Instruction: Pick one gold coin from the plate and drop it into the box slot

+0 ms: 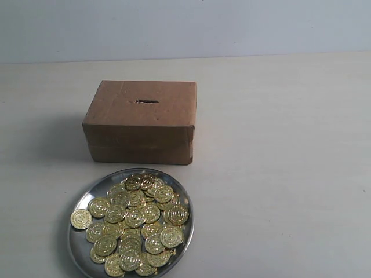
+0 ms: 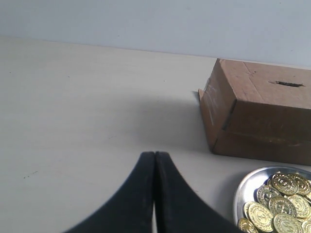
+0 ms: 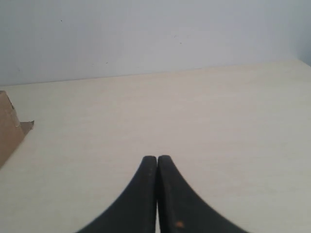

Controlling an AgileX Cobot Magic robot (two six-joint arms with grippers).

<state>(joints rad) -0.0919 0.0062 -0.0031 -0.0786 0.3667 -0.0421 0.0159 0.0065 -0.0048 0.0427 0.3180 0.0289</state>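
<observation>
Pale, bare table (image 1: 290,174) against a plain grey-white wall (image 1: 174,23). Neither arm shows in the exterior view.

- Left gripper (image 2: 154,155): fingers pressed together, nothing between them. Right gripper (image 3: 157,159): the same.
- Plate (image 1: 98,186): near edge, left of centre, just in front of the box (image 1: 142,124). Shiny silver, shallow rim.
- Gold coins (image 1: 136,223): heaped and overlapping, embossed faces. One coin (image 1: 80,219) rides over the left rim.
- Box slot (image 1: 146,102): short dark slit in the top face, ragged edges.

Likely risks: thin coins lying flat on slick metal could slide from a pinch, or two could lift together. A nudge may tip the rim coin off. A coin not aligned with the narrow slit would catch on the cardboard.
</observation>
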